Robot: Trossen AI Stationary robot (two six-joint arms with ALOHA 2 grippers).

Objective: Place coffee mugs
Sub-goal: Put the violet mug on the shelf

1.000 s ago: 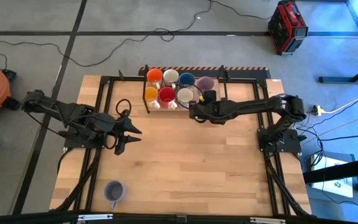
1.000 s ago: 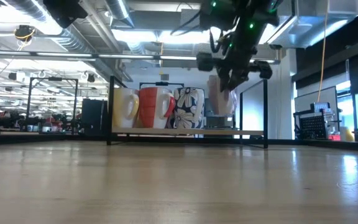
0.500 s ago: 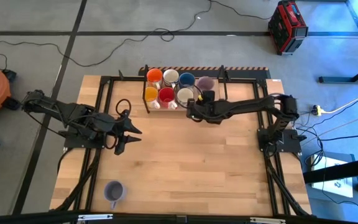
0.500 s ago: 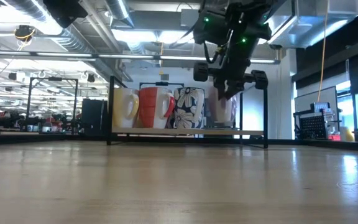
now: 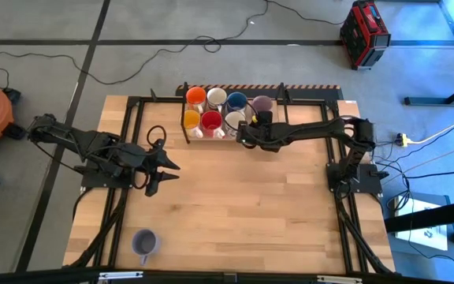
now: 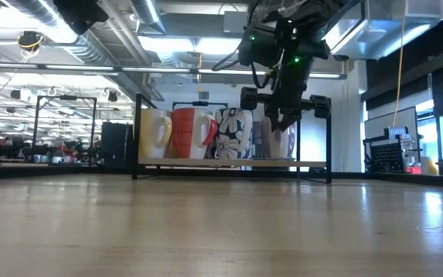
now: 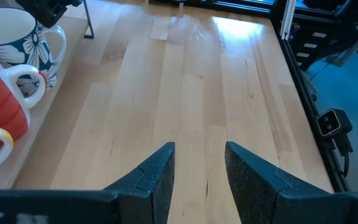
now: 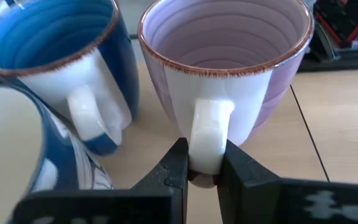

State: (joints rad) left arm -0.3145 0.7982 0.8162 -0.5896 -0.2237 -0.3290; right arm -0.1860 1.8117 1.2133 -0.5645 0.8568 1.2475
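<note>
A pale purple mug [image 8: 225, 68] stands upright at the right end of the far row of a wooden tray [image 5: 219, 136], beside a blue mug [image 8: 55, 56]. My right gripper [image 8: 202, 162] is shut on its handle; in the high view the gripper [image 5: 256, 120] is just on the near side of that mug [image 5: 262, 102]. Orange [image 5: 195, 96], white [image 5: 216, 97], yellow-orange [image 5: 191, 119], red [image 5: 211, 121] and flowered white [image 5: 233, 121] mugs fill the tray. Another purple mug [image 5: 144, 242] stands on the table's near left. My left gripper [image 5: 166, 171] hovers open at mid left. My right gripper pinches the purple mug's white handle [image 8: 210, 127] between its two fingers, near the handle's lower end. The fingers come from the table's near side, slanting down. The mug is upright, its mouth up, and its base looks level with the tray floor [image 6: 279, 158].
Black frame rails [image 5: 132, 126] run around the table top. The tray's black posts [image 6: 328, 138] stand close to the right gripper. Bare wood [image 7: 191, 81] lies ahead of the left gripper.
My right gripper has gone down and toward the table's far edge with the purple mug, rolling slightly. The mug, which hung above the tray, now stands low beside the blue mug.
</note>
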